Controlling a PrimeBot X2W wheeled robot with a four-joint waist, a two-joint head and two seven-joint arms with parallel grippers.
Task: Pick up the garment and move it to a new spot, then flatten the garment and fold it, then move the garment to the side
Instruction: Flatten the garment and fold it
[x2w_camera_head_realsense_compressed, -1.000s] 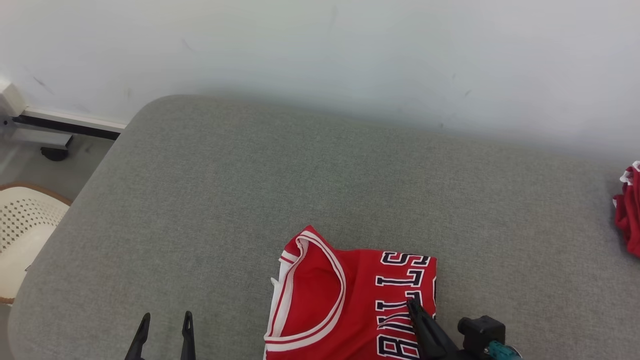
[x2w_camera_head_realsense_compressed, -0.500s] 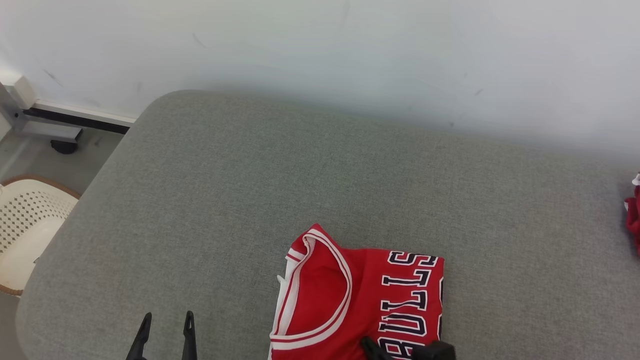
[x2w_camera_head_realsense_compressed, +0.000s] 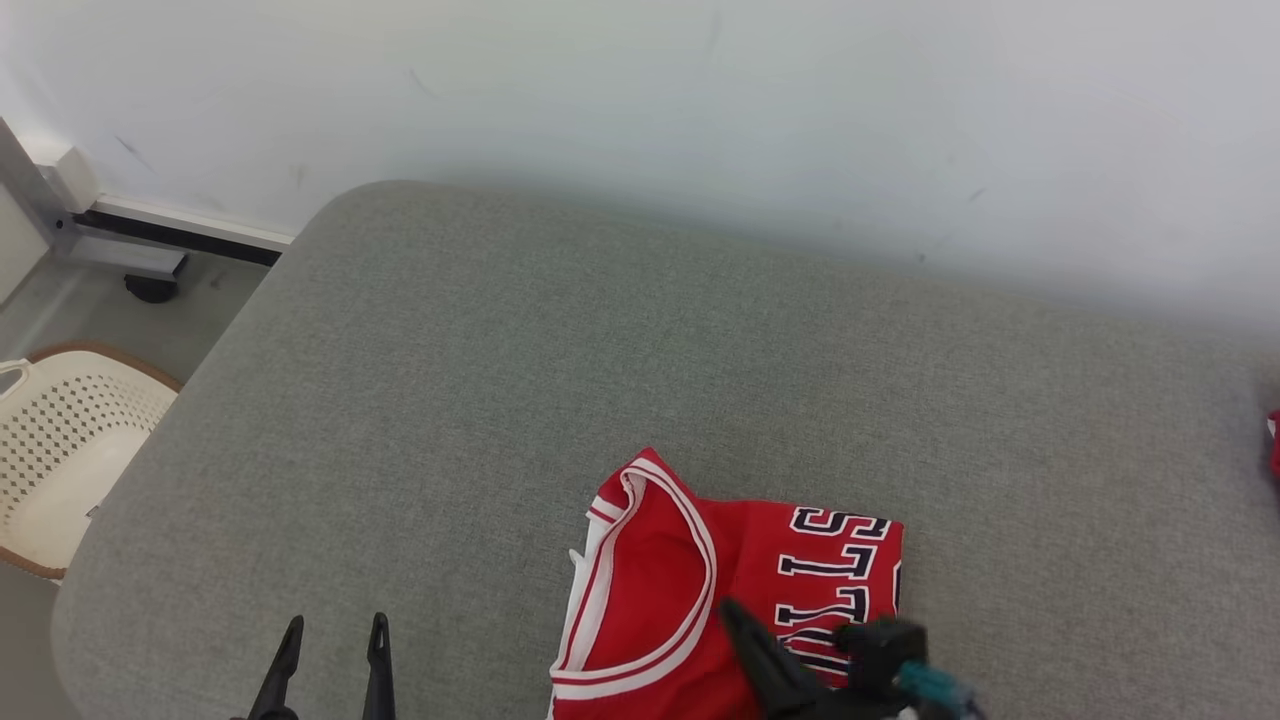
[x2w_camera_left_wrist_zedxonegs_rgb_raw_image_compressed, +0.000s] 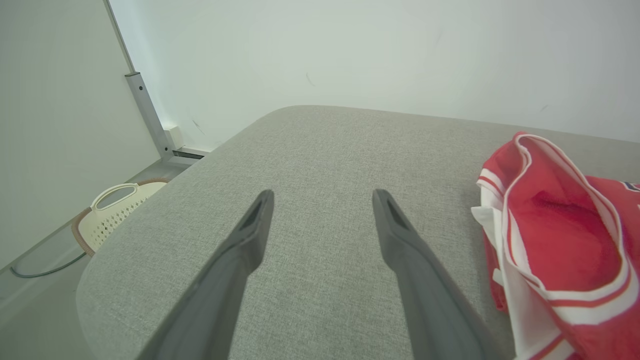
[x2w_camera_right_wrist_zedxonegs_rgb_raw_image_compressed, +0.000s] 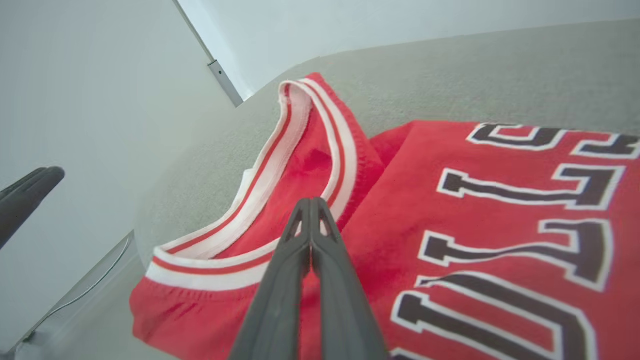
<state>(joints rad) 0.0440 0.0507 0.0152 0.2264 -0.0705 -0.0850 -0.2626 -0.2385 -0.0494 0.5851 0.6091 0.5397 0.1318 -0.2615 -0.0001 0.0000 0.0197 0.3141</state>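
Note:
A folded red jersey (x2w_camera_head_realsense_compressed: 660, 590) with white-trimmed neckline and dark lettering lies on the grey cushion (x2w_camera_head_realsense_compressed: 500, 380) near its front edge. The jersey (x2w_camera_right_wrist_zedxonegs_rgb_raw_image_compressed: 450, 165) also shows in the right wrist view, and in the left wrist view the jersey (x2w_camera_left_wrist_zedxonegs_rgb_raw_image_compressed: 555, 245) sits at the right. My right gripper (x2w_camera_head_realsense_compressed: 735, 612) is shut and hovers over the jersey's middle, its tip (x2w_camera_right_wrist_zedxonegs_rgb_raw_image_compressed: 311, 202) close to the neckline trim, with no cloth seen between its fingers. My left gripper (x2w_camera_head_realsense_compressed: 334, 628) stands open over bare cushion, left of the jersey, and its fingers (x2w_camera_left_wrist_zedxonegs_rgb_raw_image_compressed: 322, 197) hold nothing.
A white perforated basket (x2w_camera_head_realsense_compressed: 60, 450) sits on the floor left of the cushion. A metal frame leg (x2w_camera_head_realsense_compressed: 50, 200) stands against the wall at the far left. A scrap of another red garment (x2w_camera_head_realsense_compressed: 1274, 445) peeks in at the right edge. The wall runs behind the cushion.
The head camera has swung, shifting the whole picture rightward. My right gripper dipped low, then came up further left over the jersey, nearer the neckline. The left gripper keeps its place.

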